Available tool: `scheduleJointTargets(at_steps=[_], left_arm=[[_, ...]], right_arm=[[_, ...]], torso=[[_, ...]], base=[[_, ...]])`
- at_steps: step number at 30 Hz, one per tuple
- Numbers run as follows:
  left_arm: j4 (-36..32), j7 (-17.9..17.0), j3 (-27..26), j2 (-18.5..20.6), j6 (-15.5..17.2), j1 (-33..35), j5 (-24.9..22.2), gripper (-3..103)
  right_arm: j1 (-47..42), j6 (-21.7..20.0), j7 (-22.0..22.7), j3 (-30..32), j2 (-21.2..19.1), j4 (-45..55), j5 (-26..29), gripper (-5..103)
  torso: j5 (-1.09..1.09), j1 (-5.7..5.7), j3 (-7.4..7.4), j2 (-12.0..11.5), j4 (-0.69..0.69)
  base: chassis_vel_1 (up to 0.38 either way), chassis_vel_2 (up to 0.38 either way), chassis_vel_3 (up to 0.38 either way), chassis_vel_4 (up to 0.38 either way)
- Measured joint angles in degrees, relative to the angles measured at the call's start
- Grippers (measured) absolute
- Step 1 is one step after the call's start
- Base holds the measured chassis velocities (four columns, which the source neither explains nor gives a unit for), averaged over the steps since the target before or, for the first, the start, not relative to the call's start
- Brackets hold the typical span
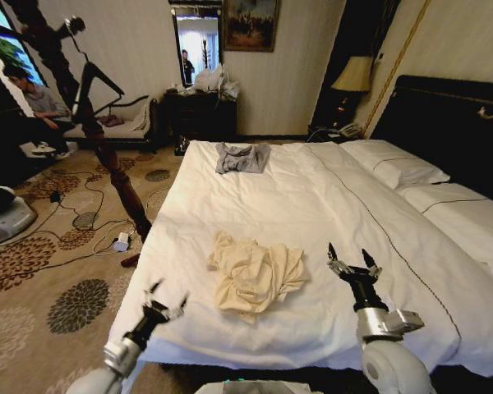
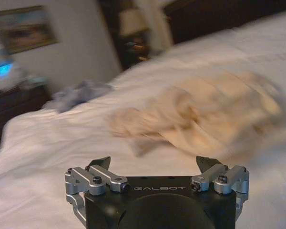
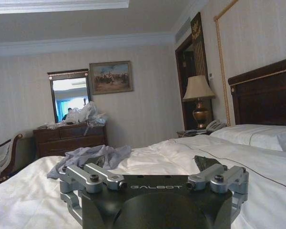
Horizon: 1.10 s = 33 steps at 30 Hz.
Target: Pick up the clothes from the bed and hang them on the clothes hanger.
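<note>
The clothes (image 1: 255,277), a crumpled cream-yellow shirt, lie on the white bed (image 1: 312,197) near its foot. My left gripper (image 1: 166,297) hovers open over the bed's foot corner, to the left of the shirt and short of it. In the left wrist view the gripper (image 2: 155,162) is open, and the shirt (image 2: 205,114) lies just ahead of it. My right gripper (image 1: 348,253) stands open above the sheet to the right of the shirt, holding nothing. The black triangular clothes hanger (image 1: 99,80) hangs on the coat stand at the far left.
A grey garment (image 1: 242,158) lies at the bed's far edge. White pillows (image 1: 394,168) rest against the black headboard (image 1: 452,123). The dark wooden coat stand (image 1: 107,156) rises from the patterned carpet left of the bed, with cables (image 1: 90,217) and a white box (image 1: 121,242) at its foot.
</note>
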Motion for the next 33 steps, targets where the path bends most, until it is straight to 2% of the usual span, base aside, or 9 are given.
scheduleJointTargets(at_steps=[4,8,12,19,21,33], left_arm=[[1.9,0.3,0.7,3.5,-1.5,-1.0,3.3,100],[4.7,0.9,2.0,8.7,-5.3,-3.3,9.5,100],[6.2,1.0,4.1,10.4,-7.4,-5.1,11.8,100],[8.7,-0.1,6.4,8.0,-10.0,-8.4,15.6,100],[10.3,-0.5,7.7,6.3,-10.8,-10.9,17.1,100],[16.2,-0.5,11.2,2.2,-11.8,-18.1,18.3,100]], right_arm=[[0.2,-0.1,0.0,-0.3,0.6,-0.3,0.0,100],[0.4,-0.3,0.0,-1.0,1.6,-0.9,-0.3,100],[1.1,-0.6,0.0,-1.7,2.4,-1.5,-0.6,100],[1.9,-0.8,-0.1,-2.5,3.0,-2.9,-0.8,100],[2.1,-0.6,-0.1,-2.6,3.5,-4.0,-1.1,100],[2.1,0.0,-0.3,-3.3,5.1,-5.1,-2.5,100]], torso=[[0.0,0.0,0.0,0.0,-0.02],[0.02,0.0,0.0,0.0,-0.02],[0.02,0.0,0.0,0.0,-0.02],[0.02,0.0,0.0,0.0,0.0],[0.02,0.0,0.0,0.0,-0.02],[0.02,0.0,0.0,0.0,-0.01]], base=[[0.0,0.0,0.0,0.0],[0.0,0.0,0.0,0.0],[0.0,0.0,0.0,0.0],[0.0,0.0,0.0,0.0],[0.0,0.0,0.0,0.0],[0.0,0.0,0.0,0.0]])
